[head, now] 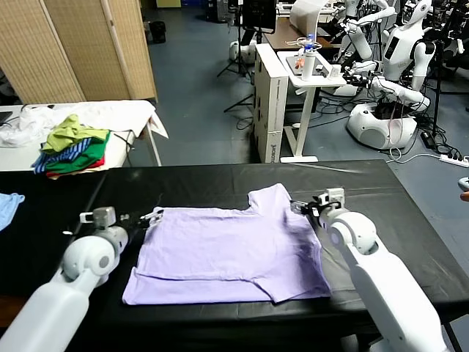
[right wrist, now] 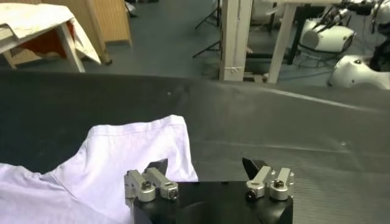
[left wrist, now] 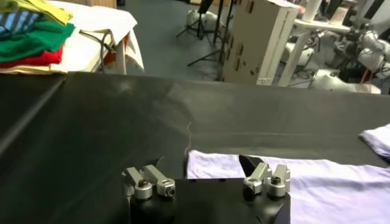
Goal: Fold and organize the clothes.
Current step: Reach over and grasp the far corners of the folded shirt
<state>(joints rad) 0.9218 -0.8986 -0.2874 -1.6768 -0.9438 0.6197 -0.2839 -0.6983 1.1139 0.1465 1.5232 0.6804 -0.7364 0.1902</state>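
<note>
the left hand (head: 150, 217) sits low over the black table (head: 220, 187) at the far-left corner area of the t-shirt (head: 227, 253), its fingers spread wide and holding nothing. in the left wrist view the left hand (left wrist: 207, 176) shows one finger over bare black cover and the other just at the shirt's pale edge (left wrist: 317, 182); whether that finger touches the cloth i cannot tell.

the right hand (head: 306, 207) is at the opposite side, beside the shirt's upturned sleeve, also fully open and empty. in the right wrist view the right hand (right wrist: 207, 173) has one finger over the sleeve's hem (right wrist: 134, 152) and the other over bare table (right wrist: 292, 122).

the pale lavender t-shirt lies mostly flat in the middle of the table, between the two hands, plain side up. its near edge shows a folded-over band, and one sleeve points toward the far side of the table.

there is no bin or basket among these things. a pile of garments (head: 72, 150) in green, yellow, stripes and red rests on a white-covered side table (head: 132, 117) beyond the far-left corner, well apart from the shirt. a light blue cloth (head: 9, 205) lies at the left edge of the black table. other robots (head: 396, 66) stand in the background.
</note>
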